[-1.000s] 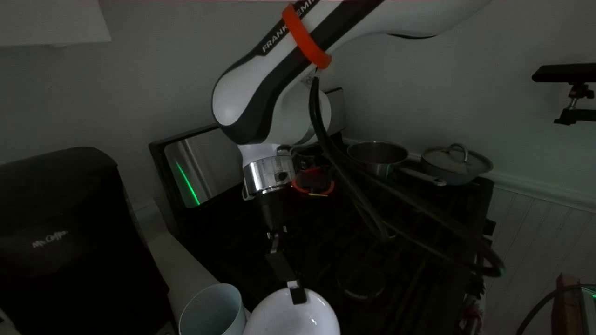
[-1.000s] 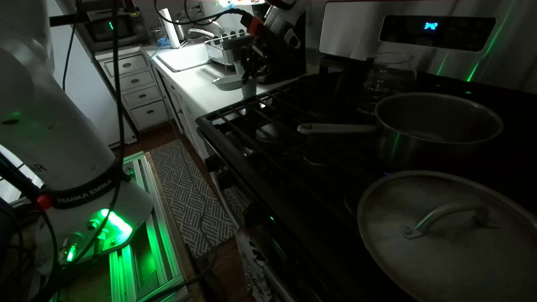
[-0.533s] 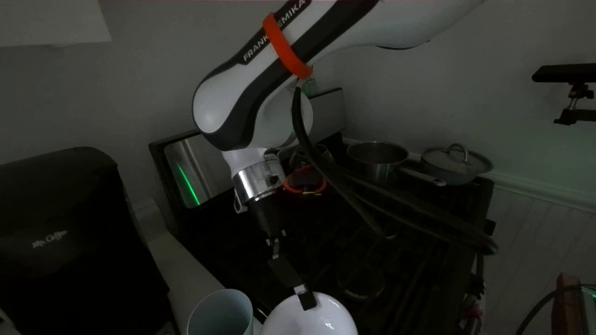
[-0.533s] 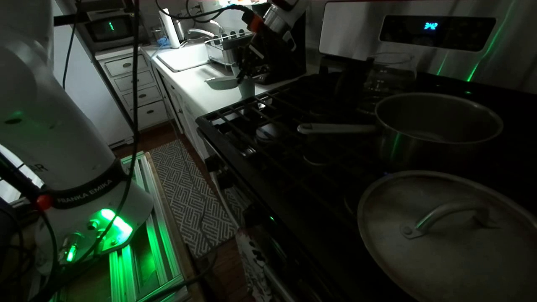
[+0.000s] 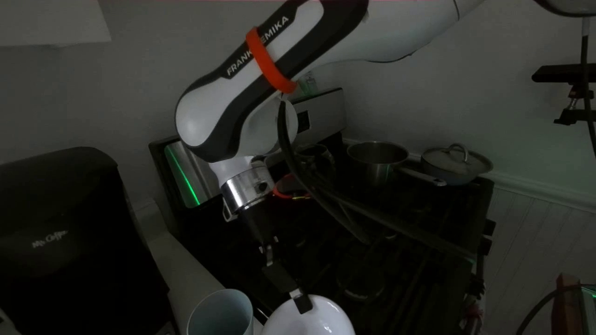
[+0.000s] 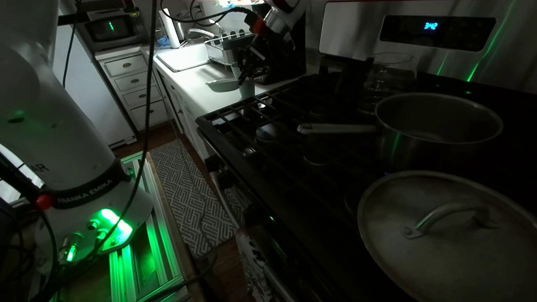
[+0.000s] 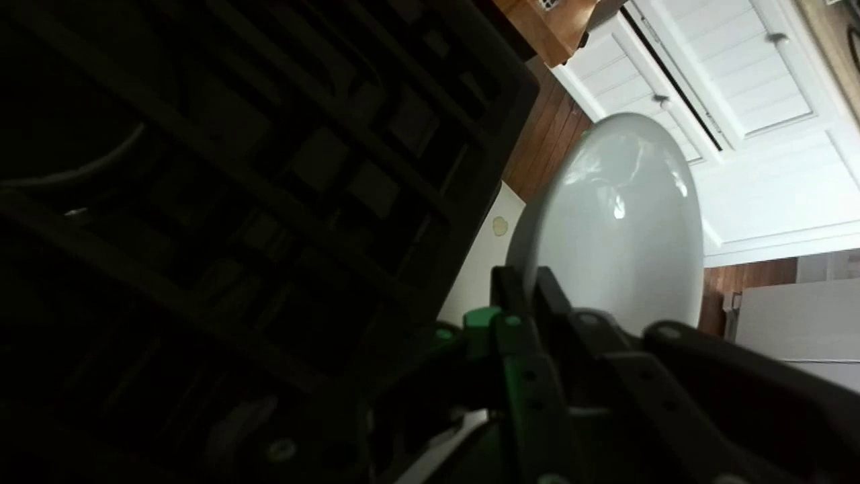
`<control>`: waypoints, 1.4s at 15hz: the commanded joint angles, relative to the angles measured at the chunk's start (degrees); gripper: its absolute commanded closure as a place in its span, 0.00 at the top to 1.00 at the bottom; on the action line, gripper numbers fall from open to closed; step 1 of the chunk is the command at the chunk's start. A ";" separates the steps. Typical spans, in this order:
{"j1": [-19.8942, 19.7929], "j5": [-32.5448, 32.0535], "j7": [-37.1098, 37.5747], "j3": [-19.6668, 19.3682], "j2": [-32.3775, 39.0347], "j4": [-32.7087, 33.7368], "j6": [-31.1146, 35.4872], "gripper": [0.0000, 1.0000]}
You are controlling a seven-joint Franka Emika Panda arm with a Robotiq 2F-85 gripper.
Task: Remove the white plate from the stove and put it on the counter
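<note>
My gripper (image 7: 526, 275) is shut on the rim of the white plate (image 7: 621, 222); one finger is on each side of the rim. In both exterior views the plate (image 5: 309, 323) (image 6: 223, 85) hangs from the gripper (image 5: 302, 303) (image 6: 242, 78) at the counter end of the black stove (image 5: 409, 270). The pale counter (image 6: 218, 100) lies below and behind it; it also shows in the wrist view (image 7: 485, 252). I cannot tell whether the plate touches the counter. The plate's near part is cut off in an exterior view.
A pale cup (image 5: 221, 314) stands right beside the plate; I cannot tell if they touch. A black coffee maker (image 5: 65, 232) stands on the counter. A saucepan (image 5: 377, 160), a lidded pan (image 5: 456, 167) and a glass carafe (image 6: 388, 79) are on the stove. A sink (image 6: 184, 61) lies farther along.
The arm has swung toward the coffee maker side and lowered slightly. The held plate and fingertips have shifted a little right and down in an exterior view. The cup has also shifted slightly right.
</note>
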 commanded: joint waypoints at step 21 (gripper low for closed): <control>-1.14 11.91 -4.42 6.40 0.52 -12.03 23.55 0.02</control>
